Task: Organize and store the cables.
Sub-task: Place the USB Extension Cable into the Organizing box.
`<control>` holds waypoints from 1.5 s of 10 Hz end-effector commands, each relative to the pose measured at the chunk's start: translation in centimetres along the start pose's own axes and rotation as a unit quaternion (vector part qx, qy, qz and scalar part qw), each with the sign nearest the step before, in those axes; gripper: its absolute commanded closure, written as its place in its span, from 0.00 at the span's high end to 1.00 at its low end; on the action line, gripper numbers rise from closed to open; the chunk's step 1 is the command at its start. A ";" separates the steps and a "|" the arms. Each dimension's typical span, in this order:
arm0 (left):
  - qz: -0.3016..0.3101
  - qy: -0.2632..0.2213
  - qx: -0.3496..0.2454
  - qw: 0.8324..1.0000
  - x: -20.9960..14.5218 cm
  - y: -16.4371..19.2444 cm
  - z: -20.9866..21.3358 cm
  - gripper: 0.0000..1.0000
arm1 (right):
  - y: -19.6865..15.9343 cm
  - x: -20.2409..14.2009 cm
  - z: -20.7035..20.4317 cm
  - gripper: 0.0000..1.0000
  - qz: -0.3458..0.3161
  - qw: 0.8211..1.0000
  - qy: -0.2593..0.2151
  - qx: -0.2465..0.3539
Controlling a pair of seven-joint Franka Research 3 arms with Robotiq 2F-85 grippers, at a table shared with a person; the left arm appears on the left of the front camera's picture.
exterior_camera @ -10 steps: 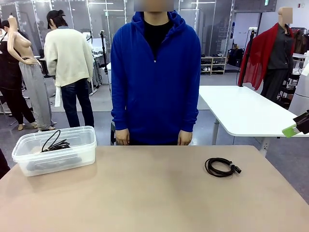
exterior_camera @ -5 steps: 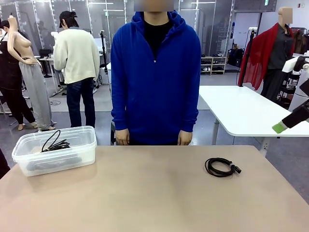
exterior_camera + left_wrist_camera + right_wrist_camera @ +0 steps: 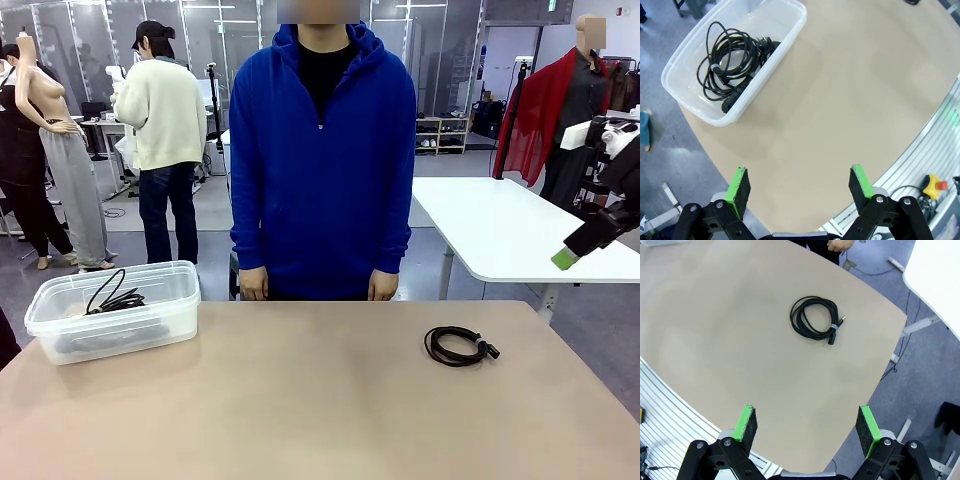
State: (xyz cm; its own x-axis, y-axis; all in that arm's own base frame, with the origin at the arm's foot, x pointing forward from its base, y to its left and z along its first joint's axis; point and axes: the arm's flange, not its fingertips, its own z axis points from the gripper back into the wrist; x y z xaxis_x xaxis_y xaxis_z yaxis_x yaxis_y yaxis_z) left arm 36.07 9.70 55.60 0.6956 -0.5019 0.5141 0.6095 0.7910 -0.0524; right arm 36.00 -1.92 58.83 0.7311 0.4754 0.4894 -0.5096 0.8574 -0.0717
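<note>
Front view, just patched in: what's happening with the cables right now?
Nothing is being handled. One coiled cable lies loose on the table; other cables already sit in the clear bin. Both the left gripper and right gripper hang above the table, jaws open and empty. The person stands at the far edge, hands down.

Beige matte rounded table (image 3: 300, 400); clear plastic lidless tub (image 3: 160, 320) at its left; coiled thin black cable (image 3: 458, 346) lying right.
</note>
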 end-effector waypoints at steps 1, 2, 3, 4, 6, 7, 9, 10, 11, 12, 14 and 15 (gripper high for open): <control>-0.001 0.005 0.003 1.000 0.1 0.0 -0.1 1.00 | -0.8 2.8 -2.6 1.00 -0.028 0.999 0.028 -0.022; -0.001 0.005 0.003 1.000 0.1 0.0 -0.1 1.00 | -1.1 3.7 -5.4 1.00 -0.036 0.998 0.042 -0.042; -0.001 0.005 0.003 1.000 0.1 0.0 -0.1 1.00 | -1.5 4.5 -7.9 1.00 -0.040 0.997 0.060 -0.026; -0.001 0.005 0.003 1.000 0.1 0.0 -0.1 1.00 | -2.4 5.0 -10.6 1.00 -0.055 0.996 0.070 -0.012; -0.001 0.005 0.003 1.000 0.1 0.0 -0.1 1.00 | -3.8 4.7 -15.5 1.00 -0.091 0.993 0.076 -0.023; -0.001 0.005 0.003 1.000 0.1 0.0 -0.1 1.00 | -4.6 4.6 -17.5 1.00 -0.114 0.990 0.066 -0.039; -0.001 0.005 0.003 1.000 0.1 0.0 -0.1 1.00 | -5.4 4.6 -20.6 1.00 -0.142 0.986 0.078 -0.035; -0.001 0.005 0.003 1.000 0.1 0.0 -0.1 1.00 | -6.6 5.0 -22.9 1.00 -0.151 0.984 0.087 -0.041; -0.001 0.005 0.003 1.000 0.1 0.0 -0.1 1.00 | -6.7 4.9 -24.3 1.00 -0.164 0.981 0.094 -0.040; -0.001 0.005 0.003 1.000 0.1 0.0 -0.1 1.00 | -7.0 4.7 -26.1 1.00 -0.180 0.979 0.093 -0.034; -0.001 0.005 0.003 1.000 0.1 0.0 -0.1 1.00 | -7.7 5.0 -28.9 1.00 -0.192 0.975 0.096 -0.049; -0.001 0.005 0.003 1.000 0.1 0.0 -0.1 1.00 | -7.8 5.1 -30.4 1.00 -0.193 0.973 0.106 -0.063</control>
State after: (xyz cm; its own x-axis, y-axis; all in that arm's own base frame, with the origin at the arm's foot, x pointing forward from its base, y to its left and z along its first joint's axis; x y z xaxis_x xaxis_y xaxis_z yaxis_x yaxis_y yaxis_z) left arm 36.11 9.68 55.54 0.6962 -0.5024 0.5128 0.6097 0.7909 -0.0530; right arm 56.15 -0.68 35.89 0.9368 0.1632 0.3095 -0.1699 0.9854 -0.0053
